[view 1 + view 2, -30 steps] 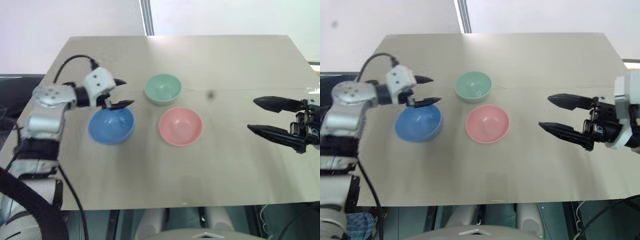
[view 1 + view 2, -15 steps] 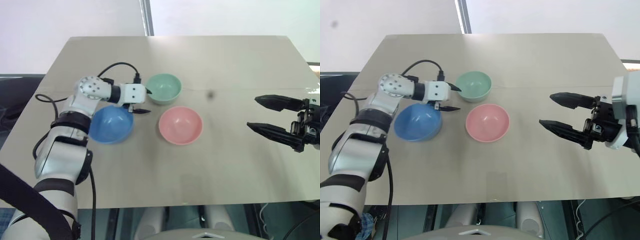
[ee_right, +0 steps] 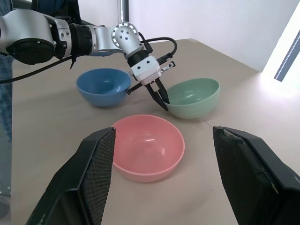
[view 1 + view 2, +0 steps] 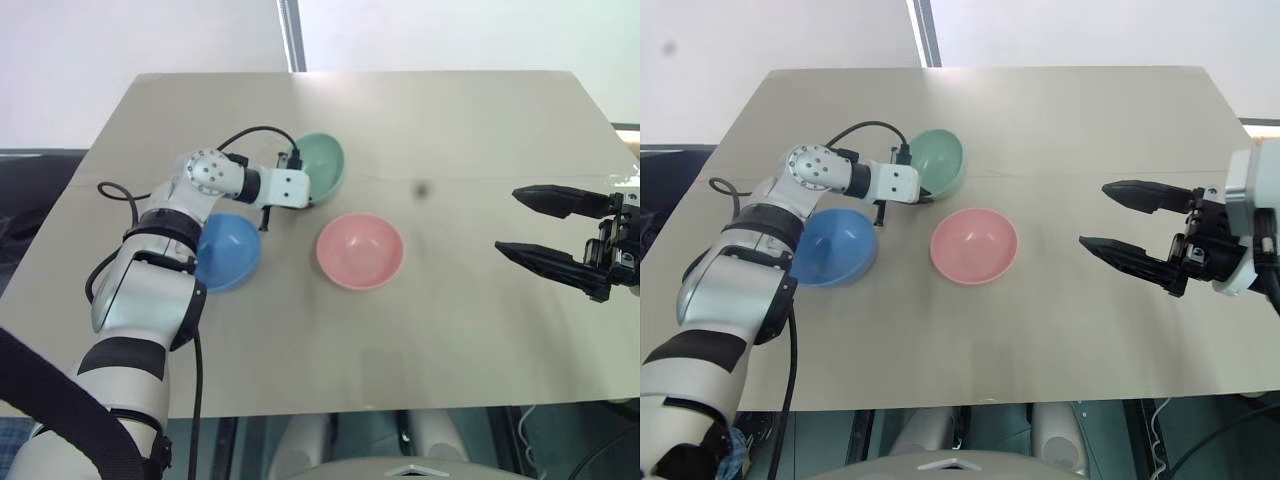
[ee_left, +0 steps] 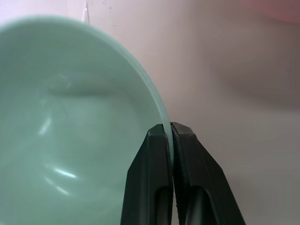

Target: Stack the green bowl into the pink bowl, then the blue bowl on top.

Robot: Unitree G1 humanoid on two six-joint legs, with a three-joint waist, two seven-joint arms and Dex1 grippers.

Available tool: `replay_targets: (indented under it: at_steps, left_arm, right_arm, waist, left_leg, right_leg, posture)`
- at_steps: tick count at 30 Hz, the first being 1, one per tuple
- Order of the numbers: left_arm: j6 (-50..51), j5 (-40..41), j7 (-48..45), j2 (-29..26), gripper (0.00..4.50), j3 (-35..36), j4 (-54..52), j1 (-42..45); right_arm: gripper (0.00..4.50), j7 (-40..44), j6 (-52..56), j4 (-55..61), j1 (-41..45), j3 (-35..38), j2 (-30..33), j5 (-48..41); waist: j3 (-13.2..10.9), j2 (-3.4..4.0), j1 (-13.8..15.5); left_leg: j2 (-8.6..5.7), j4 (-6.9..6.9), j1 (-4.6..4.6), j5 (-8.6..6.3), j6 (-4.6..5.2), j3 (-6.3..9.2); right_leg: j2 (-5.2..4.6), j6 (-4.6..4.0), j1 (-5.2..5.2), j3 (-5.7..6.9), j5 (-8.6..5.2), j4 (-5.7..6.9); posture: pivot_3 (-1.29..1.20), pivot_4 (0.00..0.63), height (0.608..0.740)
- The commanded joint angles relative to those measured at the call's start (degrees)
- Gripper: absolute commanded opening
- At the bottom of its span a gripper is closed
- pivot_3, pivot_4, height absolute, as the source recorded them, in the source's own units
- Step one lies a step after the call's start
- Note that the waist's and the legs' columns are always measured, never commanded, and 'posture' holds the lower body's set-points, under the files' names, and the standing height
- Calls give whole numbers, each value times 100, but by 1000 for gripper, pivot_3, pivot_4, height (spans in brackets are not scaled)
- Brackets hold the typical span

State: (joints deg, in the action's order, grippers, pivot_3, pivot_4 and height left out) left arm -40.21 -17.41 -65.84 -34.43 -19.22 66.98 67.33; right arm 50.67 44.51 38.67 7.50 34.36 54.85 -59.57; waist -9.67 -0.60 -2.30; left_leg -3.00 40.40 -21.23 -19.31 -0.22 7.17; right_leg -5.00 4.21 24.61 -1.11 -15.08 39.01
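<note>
The left gripper [image 3: 164, 101] pinches the rim of the green bowl [image 4: 325, 165]. The left wrist view shows this most clearly: the two black fingers [image 5: 157, 164] are pressed together with the thin mint rim between them, one finger inside the bowl and one outside. From the head views, the gripper body hides this contact, but they show that the green bowl is tilted, with its opening turned toward the robot's left.

The right wrist view gives the side look: the fingers come down onto the edge of the green bowl that faces the blue bowl [image 3: 104, 86], and the bowl's bottom is near the table [image 4: 450, 130]; I cannot tell if it touches.

The pink bowl [image 4: 360, 250] stands upright and empty near the middle of the table, a little closer to the robot than the green one. The blue bowl is to its left, partly covered by the left arm in the head views.

The right gripper [image 4: 1122, 222] hangs over the right side of the table, well apart from the bowls, with its fingers spread wide and holding nothing.
</note>
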Motion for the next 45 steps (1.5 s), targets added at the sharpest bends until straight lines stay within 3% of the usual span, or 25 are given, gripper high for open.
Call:
replay_targets:
  at_steps: [1,7,11,18,22,28,31,37,45]
  left_arm:
    - [-374,26,-219,-147,26,18,-119,200]
    - [-558,921,-1386,-22,26,373,-624,519]
    - [-170,2195,-2625,13,26,427,-1734,449]
    - [767,4132,-2666,-1027,26,-834,-4264,-409]
    - [873,4426,-2666,-1425,26,-1179,-4819,-691]
    - [686,4196,-2666,-1306,26,-1225,-4431,-818]
    - [736,4206,-2666,-1236,1008,-1154,-4399,-863]
    - [555,4322,-2666,-955,3836,-930,-4355,-910]
    - [1464,4510,-2666,-1224,3836,-504,-4194,-881]
  right_arm:
    - [3626,-29,-137,24,10,67,94,-81]
    - [3626,-29,-145,29,12,63,90,-132]
    - [3626,-37,-112,109,19,113,108,-347]
    - [3626,42,-161,151,-223,238,157,-443]
    - [3626,17,-189,148,-238,230,185,-467]
    - [3626,6,-251,147,-249,205,207,-465]
    - [3626,12,-257,152,-263,212,215,-459]
    - [3626,16,-263,148,-272,191,224,-436]
    - [3626,68,-297,147,-326,200,216,-444]
  waist:
    - [0,0,0]
    - [-2,-2,2]
    - [-1,-2,3]
    - [0,2,-24]
    - [0,2,10]
    - [0,2,33]
    - [-1,2,14]
    - [-1,1,19]
    - [-1,2,1]
  left_leg:
    - [0,0,0,0,0,0]
    - [0,3,-6,0,0,6]
    - [0,28,-34,0,0,29]
    - [6,50,-39,0,0,61]
    - [5,68,-40,0,0,68]
    - [-7,88,-33,0,1,69]
    - [-8,88,-32,0,1,58]
    - [-8,88,-33,0,1,57]
    - [-7,87,-31,-1,1,59]
  right_leg:
    - [0,0,0,0,0,0]
    - [0,0,1,6,0,0]
    - [-1,0,6,28,0,-4]
    - [1,0,10,21,0,11]
    - [0,0,11,23,0,33]
    - [1,5,-3,25,3,49]
    - [2,5,-2,24,3,51]
    - [1,5,-2,23,3,48]
    - [1,5,-1,21,3,50]
  posture:
    - [0,150,740]
    - [0,150,740]
    - [0,150,740]
    - [0,150,740]
    - [0,150,740]
    - [0,150,740]
    - [0,150,740]
    - [0,150,740]
    - [0,150,740]
